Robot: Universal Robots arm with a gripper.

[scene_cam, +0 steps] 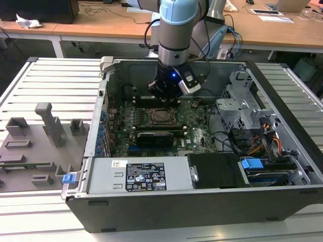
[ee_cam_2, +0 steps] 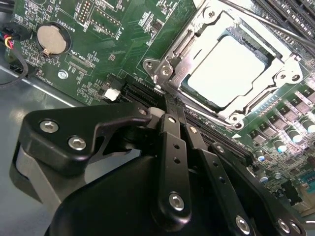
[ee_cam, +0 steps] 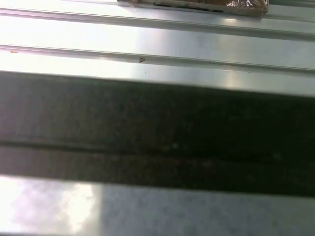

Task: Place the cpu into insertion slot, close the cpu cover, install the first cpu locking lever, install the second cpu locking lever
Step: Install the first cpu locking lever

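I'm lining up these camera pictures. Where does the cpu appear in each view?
Exterior view: the cpu sits mid-motherboard, just below the gripper.
Second wrist view: pale square inside the cpu cover.
First wrist view: not in it.
Shared landmark: the green motherboard.

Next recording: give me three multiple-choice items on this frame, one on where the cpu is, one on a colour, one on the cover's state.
1. Where is the cpu?
A. Seated in the socket
B. On the grey fixture tray
C. Between the gripper fingers

2. What colour is the motherboard?
A. Blue
B. Green
C. Red

3. How does the cpu cover lie?
A. Standing open
B. Removed
C. Down around the cpu

Answers: 1 A, its pale top sits inside the socket in the second wrist view. 2 B, the board is green in that view. 3 C, the metal frame lies flat around the chip, just beyond the gripper.
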